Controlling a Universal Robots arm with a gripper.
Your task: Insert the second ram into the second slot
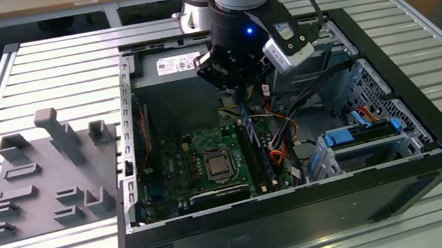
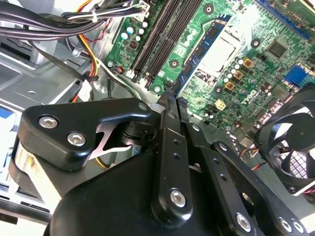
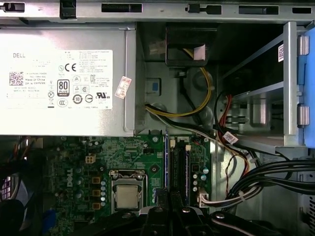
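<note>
My gripper (image 1: 241, 91) hangs inside the open computer case (image 1: 438, 149), above the motherboard (image 1: 184, 170). Its fingers are shut on the second ram (image 3: 167, 157), a thin blue board seen edge-on, which stands upright between the fingertips. In the first wrist view the stick lies lengthwise beside the black memory slots (image 3: 183, 167), on the side toward the processor socket. The gripper (image 3: 170, 199) is above the slots. In the second wrist view the closed fingers (image 2: 167, 105) point down at the board, and the slots (image 2: 160, 39) run away beyond them.
The silver power supply (image 3: 64, 78) fills the case's far end. The processor socket (image 1: 217, 164) sits beside the slots. Cable bundles (image 1: 288, 126) and a drive bay with blue tabs (image 1: 360, 135) crowd the exterior view's right. A black fan (image 2: 290, 142) is nearby. A grey fixture tray (image 1: 42, 172) lies outside the case.
</note>
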